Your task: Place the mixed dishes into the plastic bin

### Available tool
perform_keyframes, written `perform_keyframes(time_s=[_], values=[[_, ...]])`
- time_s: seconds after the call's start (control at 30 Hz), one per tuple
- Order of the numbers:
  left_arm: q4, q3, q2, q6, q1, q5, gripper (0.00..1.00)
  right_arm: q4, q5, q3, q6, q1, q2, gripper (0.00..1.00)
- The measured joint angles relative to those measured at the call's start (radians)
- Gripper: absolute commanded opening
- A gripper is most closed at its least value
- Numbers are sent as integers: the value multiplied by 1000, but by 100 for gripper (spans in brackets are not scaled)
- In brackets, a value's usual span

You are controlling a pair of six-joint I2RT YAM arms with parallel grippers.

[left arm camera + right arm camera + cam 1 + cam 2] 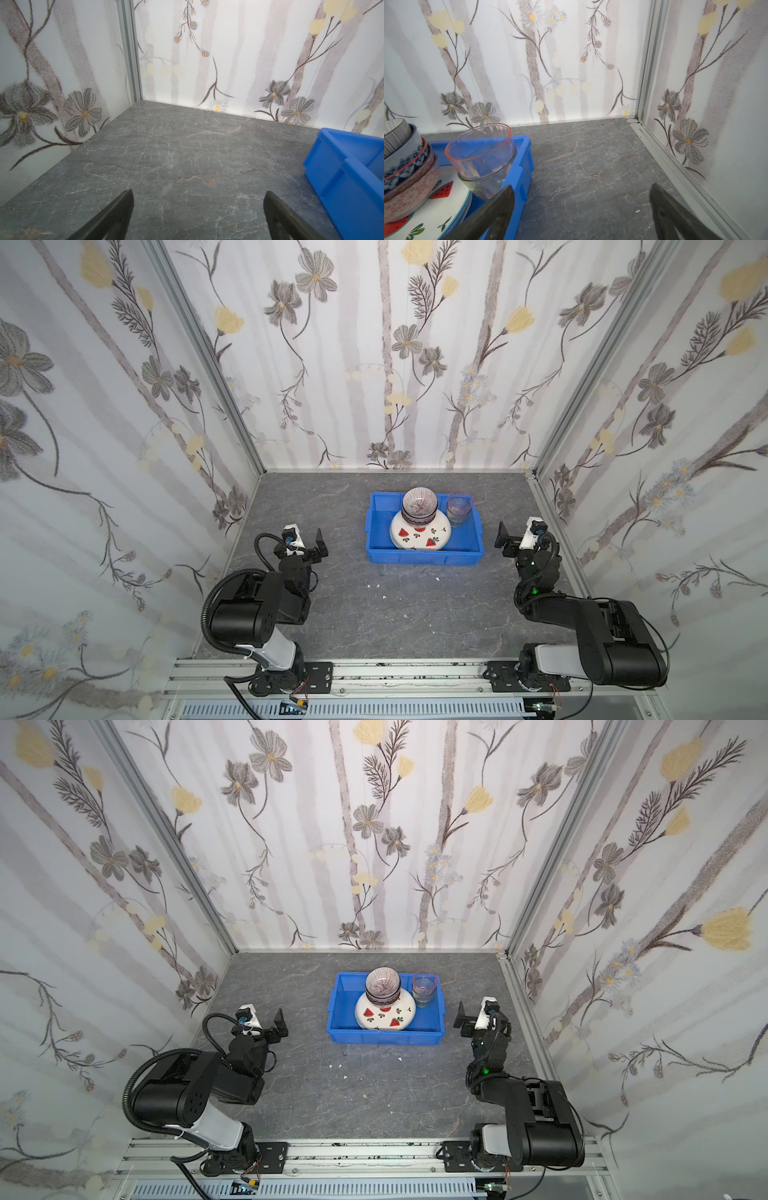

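The blue plastic bin [424, 559] [386, 1036] stands at the middle back of the table. Inside it lies a white watermelon plate [424, 538] [446, 207] on stacked plates. A stack of patterned bowls [419, 506] [406, 166] rests on it, red-striped bowl on top. Beside them, at the bin's right end, stand nested translucent cups [459, 510] [481, 153], the pink one uppermost. My left gripper [318, 549] [199, 191] is open and empty, left of the bin [342, 176]. My right gripper [505, 541] [581, 185] is open and empty, just right of the bin's wall [525, 166].
Small white crumbs [384, 597] lie on the grey marbled table in front of the bin. Flowered walls close the back and both sides. A metal rail [415, 676] carrying both arm bases runs along the front edge.
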Motion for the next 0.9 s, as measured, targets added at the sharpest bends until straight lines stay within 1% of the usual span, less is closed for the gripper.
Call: perform_keyframes(time_s=[0.17, 0.47, 0.9], values=[[-45, 29, 0, -22, 21, 24, 100, 0, -34, 0, -9, 0, 4, 100], [-99, 44, -1, -32, 25, 31, 100, 4, -35, 0, -9, 0, 4, 100], [-107, 44, -1, -32, 24, 31, 100, 24, -35, 1, -9, 0, 4, 100]])
